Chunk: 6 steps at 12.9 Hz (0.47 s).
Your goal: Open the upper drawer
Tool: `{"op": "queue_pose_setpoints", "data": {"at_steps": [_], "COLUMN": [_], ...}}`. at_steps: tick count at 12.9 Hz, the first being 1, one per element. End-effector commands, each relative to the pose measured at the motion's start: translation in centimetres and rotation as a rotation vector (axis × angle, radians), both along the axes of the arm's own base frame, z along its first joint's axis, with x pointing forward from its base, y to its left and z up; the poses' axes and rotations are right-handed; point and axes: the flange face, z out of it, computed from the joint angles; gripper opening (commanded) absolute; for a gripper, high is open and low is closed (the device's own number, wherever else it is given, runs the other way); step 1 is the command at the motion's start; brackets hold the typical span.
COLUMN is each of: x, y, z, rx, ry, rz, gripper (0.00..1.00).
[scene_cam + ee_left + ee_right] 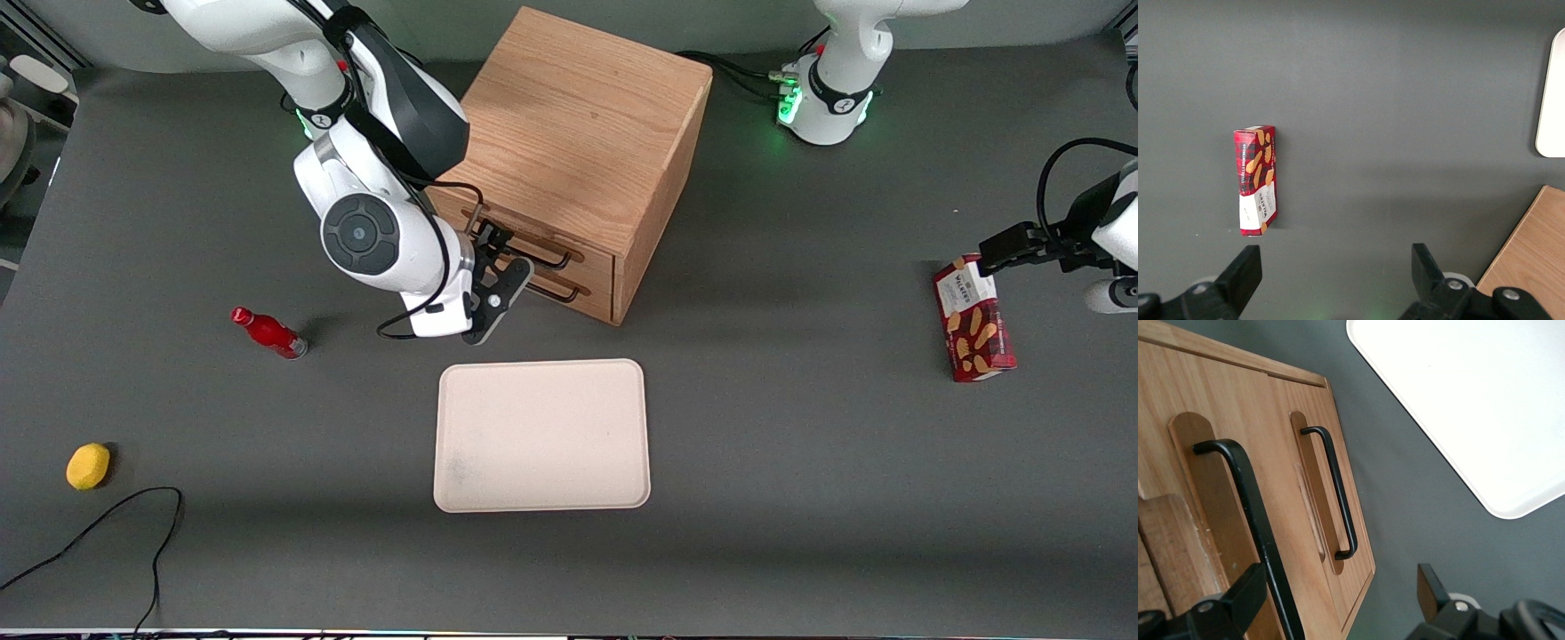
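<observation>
A light oak cabinet (578,133) stands at the middle of the table with two drawers in its front. The upper drawer (520,242) has a thin black bar handle (542,258); the lower drawer (569,298) has a twin handle (556,291). Both drawers look shut. My right gripper (505,262) is open right in front of the drawers. In the right wrist view the upper handle (1251,520) runs between the open fingers (1238,597), close to one of them. The lower handle (1338,500) lies farther off, clear of the gripper (1337,587).
A cream tray (542,436) lies in front of the cabinet, nearer the front camera, and shows in the right wrist view (1471,400). A red bottle (269,332) and a yellow fruit (88,466) lie toward the working arm's end. A red biscuit box (973,320) lies toward the parked arm's end.
</observation>
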Motion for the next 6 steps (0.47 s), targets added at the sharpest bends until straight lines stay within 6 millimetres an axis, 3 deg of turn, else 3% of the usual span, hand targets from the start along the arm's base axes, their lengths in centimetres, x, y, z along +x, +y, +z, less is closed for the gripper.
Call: {"op": "queue_pose_setpoints", "data": {"at_steps": [1,6], "x": [-0.06,-0.74], "y": [1.12,1.54], "z": [-0.15,-0.69], "rx": [0.029,0.035], "ry": [0.011,0.047], "rz": [0.030,0.036], "gripper": [1.00,1.00]}}
